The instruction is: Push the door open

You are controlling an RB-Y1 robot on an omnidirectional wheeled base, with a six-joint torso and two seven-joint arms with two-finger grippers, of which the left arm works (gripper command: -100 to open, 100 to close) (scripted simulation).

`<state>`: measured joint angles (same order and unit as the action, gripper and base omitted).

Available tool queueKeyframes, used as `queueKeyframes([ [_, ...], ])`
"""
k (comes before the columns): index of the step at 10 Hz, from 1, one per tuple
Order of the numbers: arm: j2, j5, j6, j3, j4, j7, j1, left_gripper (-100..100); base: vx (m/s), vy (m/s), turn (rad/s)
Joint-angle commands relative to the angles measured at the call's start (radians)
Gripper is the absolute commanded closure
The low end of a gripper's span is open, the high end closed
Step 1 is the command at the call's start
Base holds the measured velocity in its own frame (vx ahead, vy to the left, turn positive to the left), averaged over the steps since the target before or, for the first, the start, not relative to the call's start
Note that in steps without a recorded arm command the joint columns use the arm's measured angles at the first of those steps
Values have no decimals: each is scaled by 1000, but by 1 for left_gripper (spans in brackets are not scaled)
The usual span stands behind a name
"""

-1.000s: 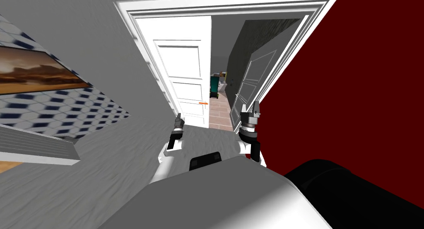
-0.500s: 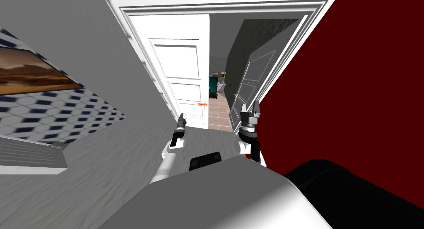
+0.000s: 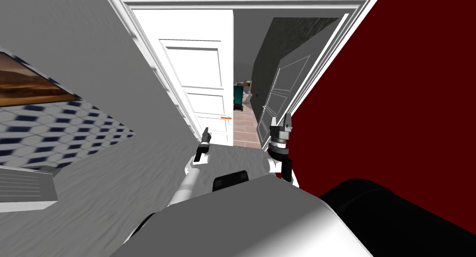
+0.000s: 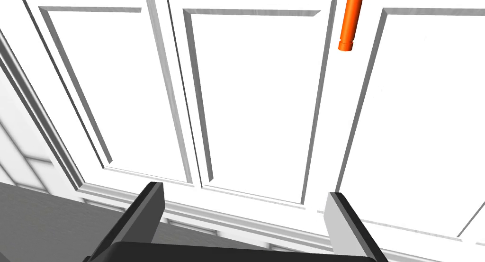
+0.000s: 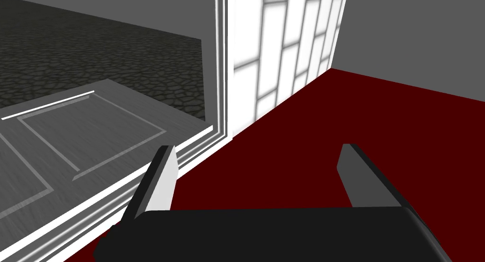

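Observation:
The white panelled door [image 3: 200, 73] stands partly open in its white frame, with a gap along its right edge. Its orange handle [image 3: 226, 118] sticks out near that edge. My left gripper [image 3: 206, 132] is low in front of the door, left of the handle. In the left wrist view that gripper [image 4: 244, 194] is open and empty, pointing at the door's panels [image 4: 255, 107], with the orange handle [image 4: 351, 22] off to one side. My right gripper [image 3: 281, 121] is open by the right door jamb, and in its wrist view the gripper [image 5: 258, 152] holds nothing.
A dark red wall [image 3: 395, 105] runs close along my right side and a grey wall [image 3: 93, 59] along my left. Through the gap lie a tiled floor [image 3: 244, 128], a grey panelled door [image 3: 281, 94] on the right, and a green object [image 3: 238, 95] farther in.
My left gripper has moved forward and rightward, closer to the door. The head view has shifted a little, so the frame sits farther left. My right arm has stayed still.

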<state>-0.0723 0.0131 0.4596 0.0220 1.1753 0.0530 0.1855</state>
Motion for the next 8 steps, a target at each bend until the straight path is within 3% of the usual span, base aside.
queueKeyframes([
  [1, 4, 0, 3, 0, -30, -2, 15, -100, 67, -4, -15],
  [8, 22, 1, 7, 9, -236, -5, 142, -100, 88, -3, -49],
])
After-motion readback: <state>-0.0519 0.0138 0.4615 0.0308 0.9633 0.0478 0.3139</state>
